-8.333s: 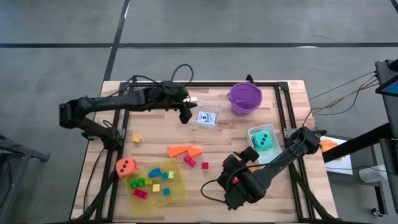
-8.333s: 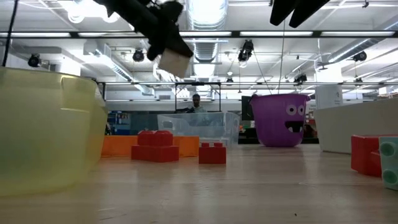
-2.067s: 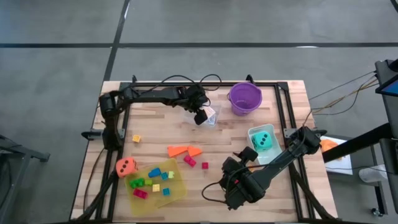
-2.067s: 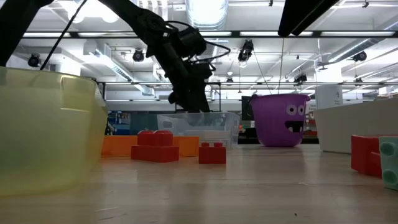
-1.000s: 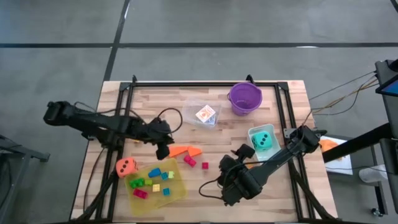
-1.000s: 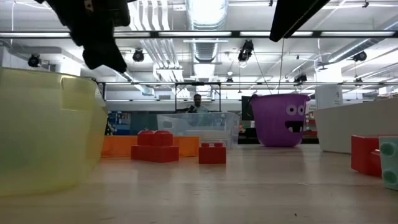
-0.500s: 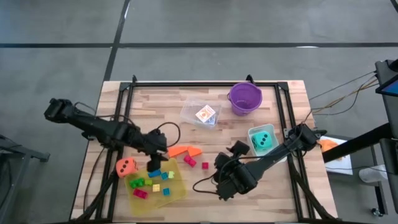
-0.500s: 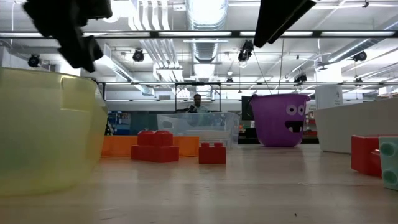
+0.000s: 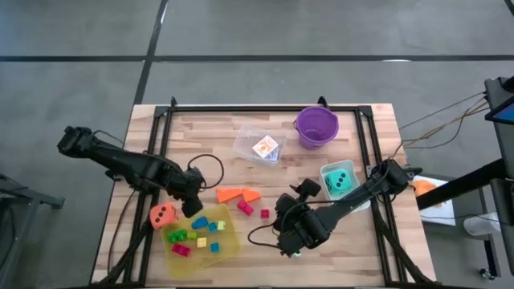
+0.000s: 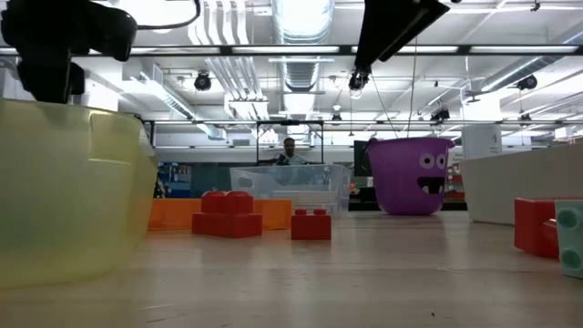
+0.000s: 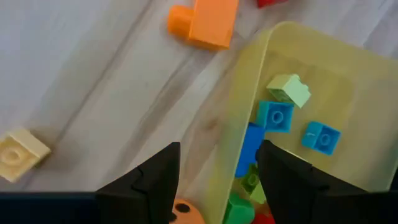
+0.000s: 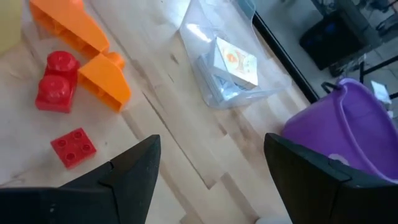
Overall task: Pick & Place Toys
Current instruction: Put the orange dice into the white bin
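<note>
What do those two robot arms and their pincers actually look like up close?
Both arms are dark, nearly black, built from jointed tube-like segments, with thin black cables looping loosely beside them. The left gripper and the right gripper each end in two flat, angular, matte black fingers. No markings or labels can be made out on either.

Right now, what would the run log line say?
left gripper: open, over yellow tray edge | right gripper: open, empty, near red bricks | card pack: in clear tub

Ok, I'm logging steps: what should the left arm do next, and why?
Probably shift off the yellow tray toward the loose cream brick and descend. The left gripper hangs with open, empty jaws over the tray's edge, and that brick lies on bare wood beside it.
</note>
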{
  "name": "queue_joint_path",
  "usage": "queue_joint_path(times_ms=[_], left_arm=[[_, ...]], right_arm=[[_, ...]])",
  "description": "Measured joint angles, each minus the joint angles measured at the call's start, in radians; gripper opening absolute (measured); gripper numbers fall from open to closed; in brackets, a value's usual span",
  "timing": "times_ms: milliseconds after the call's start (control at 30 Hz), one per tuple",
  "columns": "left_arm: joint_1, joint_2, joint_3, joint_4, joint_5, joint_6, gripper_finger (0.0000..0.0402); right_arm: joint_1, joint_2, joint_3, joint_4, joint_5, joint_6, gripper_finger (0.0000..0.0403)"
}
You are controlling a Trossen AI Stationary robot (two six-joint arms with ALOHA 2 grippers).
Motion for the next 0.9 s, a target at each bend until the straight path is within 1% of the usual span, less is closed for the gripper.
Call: queue_joint_path(times_ms=[100, 433, 667, 767, 900], left_arm=[[-0.023, 0.001, -0.001, -0.002, 0.020, -0.041, 0.0207], [-0.157, 0.001, 0.000, -0.005, 0.021, -0.117, 0.0207], [-0.239, 0.001, 0.000, -0.005, 0.021, -0.123, 0.0208], [-0.256, 0.001, 0.000, -0.007, 0.021, -0.114, 0.0219], [-0.273, 0.001, 0.000, -0.028, 0.021, -0.112, 0.0256]], right_arm=[[0.000, 0.000, 0.000, -0.005, 0.001, -0.036, 0.0283], [0.002, 0.000, -0.002, 0.000, 0.011, -0.175, 0.0283], [0.002, 0.000, -0.002, 0.008, 0.011, -0.180, 0.0283], [0.002, 0.001, -0.002, 0.014, 0.009, -0.180, 0.0283], [0.002, 0.001, -0.002, 0.030, 0.008, -0.180, 0.0283]])
